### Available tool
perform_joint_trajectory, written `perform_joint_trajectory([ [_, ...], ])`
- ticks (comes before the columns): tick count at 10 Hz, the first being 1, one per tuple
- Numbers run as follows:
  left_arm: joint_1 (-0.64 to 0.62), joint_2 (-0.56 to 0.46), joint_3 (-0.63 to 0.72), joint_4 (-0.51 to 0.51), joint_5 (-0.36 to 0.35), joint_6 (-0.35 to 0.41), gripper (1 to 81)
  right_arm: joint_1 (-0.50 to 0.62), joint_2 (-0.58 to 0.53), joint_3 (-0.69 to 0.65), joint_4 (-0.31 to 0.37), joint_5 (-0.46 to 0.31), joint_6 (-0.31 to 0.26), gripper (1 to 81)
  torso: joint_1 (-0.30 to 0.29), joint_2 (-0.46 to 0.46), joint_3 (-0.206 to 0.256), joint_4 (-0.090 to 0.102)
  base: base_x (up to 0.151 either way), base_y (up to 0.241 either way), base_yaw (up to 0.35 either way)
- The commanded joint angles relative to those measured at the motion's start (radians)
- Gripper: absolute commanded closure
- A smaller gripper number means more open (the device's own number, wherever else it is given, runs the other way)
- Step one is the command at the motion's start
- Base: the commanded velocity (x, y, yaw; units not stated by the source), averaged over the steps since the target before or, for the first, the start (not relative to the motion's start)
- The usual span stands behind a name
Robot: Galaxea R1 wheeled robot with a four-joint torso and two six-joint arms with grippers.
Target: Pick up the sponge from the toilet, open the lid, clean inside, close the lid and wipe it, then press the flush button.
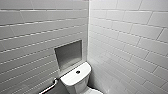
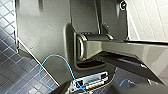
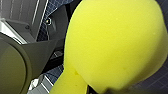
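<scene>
Right claw [image 3: 105, 89] gripping sponge [image 3: 112, 42] (left claw: cannot tell), toilet [image 1: 80, 85] ahead — flush button [image 1: 78, 72] atop

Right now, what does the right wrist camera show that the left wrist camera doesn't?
Right wrist has the sponge, yellow and very close to the camera. Left wrist has instead a blue cable looping in front of the robot's dark body. Both have the dark tiled floor and dark robot parts.
</scene>
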Motion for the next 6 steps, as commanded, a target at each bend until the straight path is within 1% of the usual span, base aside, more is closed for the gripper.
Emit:
perform_joint_trajectory([
  [1, -0.126, -0.205, 0.305, -0.011, 0.076, -0.002, 1.0, 0.059, -0.124, 0.155, 0.011, -0.041, 0.006, 81.1, 0.0, 0.0, 0.0, 0.0, 0.0, 0.0, 0.0],
  [3, -0.173, -0.29, 0.434, -0.013, 0.078, -0.004, 1.0, 0.074, -0.155, 0.195, 0.013, -0.032, 0.009, 81.1, 0.0, 0.0, 0.0, 0.0, 0.0, 0.0, 0.0],
  [4, -0.207, -0.336, 0.491, -0.024, 0.078, -0.011, 1.0, 0.077, -0.167, 0.209, 0.016, -0.016, 0.009, 81.1, 0.0, 0.0, -0.039, 0.0, 0.0, 0.0, 0.0],
  [6, -0.296, -0.399, 0.56, -0.082, 0.105, -0.022, 1.0, 0.082, -0.178, 0.226, 0.017, -0.016, 0.012, 81.1, 0.0, 0.0, -0.06, 0.0, 0.0, 0.0, 0.0],
])
